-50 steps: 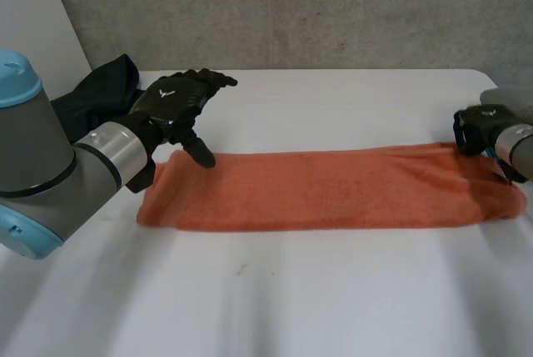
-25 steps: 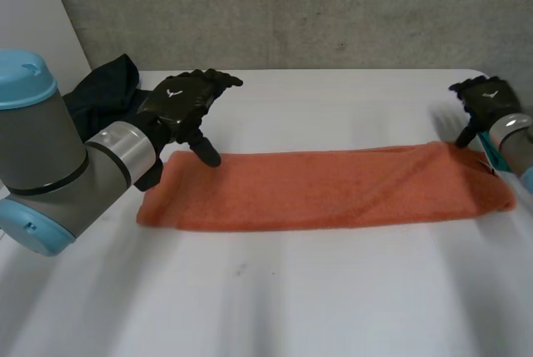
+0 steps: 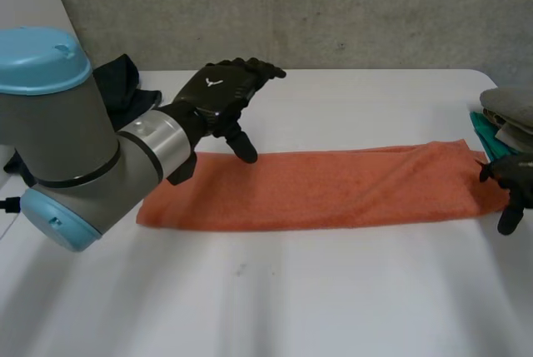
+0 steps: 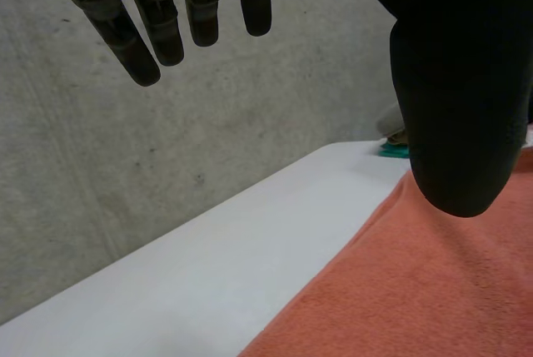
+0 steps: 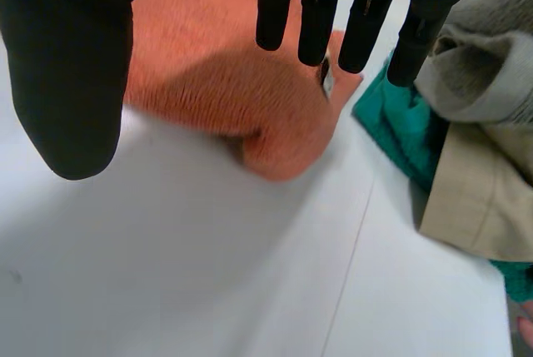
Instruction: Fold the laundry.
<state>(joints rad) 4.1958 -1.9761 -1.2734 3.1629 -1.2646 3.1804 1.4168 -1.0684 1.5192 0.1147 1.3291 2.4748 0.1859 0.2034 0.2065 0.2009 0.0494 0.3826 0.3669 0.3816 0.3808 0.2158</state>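
Observation:
An orange towel [image 3: 325, 190], folded into a long strip, lies across the table [image 3: 333, 290]. My left hand [image 3: 221, 95] hovers open over the towel's far edge near its left end, thumb pointing down, well above the cloth. In the left wrist view its fingers [image 4: 158, 24] point toward the wall and only the thumb hangs over the towel [image 4: 416, 290], holding nothing. My right hand [image 3: 510, 180] is at the towel's right end, open. In the right wrist view its straight fingers [image 5: 316, 16] and thumb stand above the towel's end [image 5: 216, 66] without gripping it.
A stack of folded laundry [image 3: 506, 109], grey over teal, sits at the table's right edge, close beside my right hand; there it shows as grey [image 5: 479, 74], teal and beige cloth. A dark garment [image 3: 125, 82] lies at the back left. A concrete wall stands behind.
My left hand has moved right along the towel's far edge. My right hand has opened, left the towel's far right corner and come toward the near side of that end.

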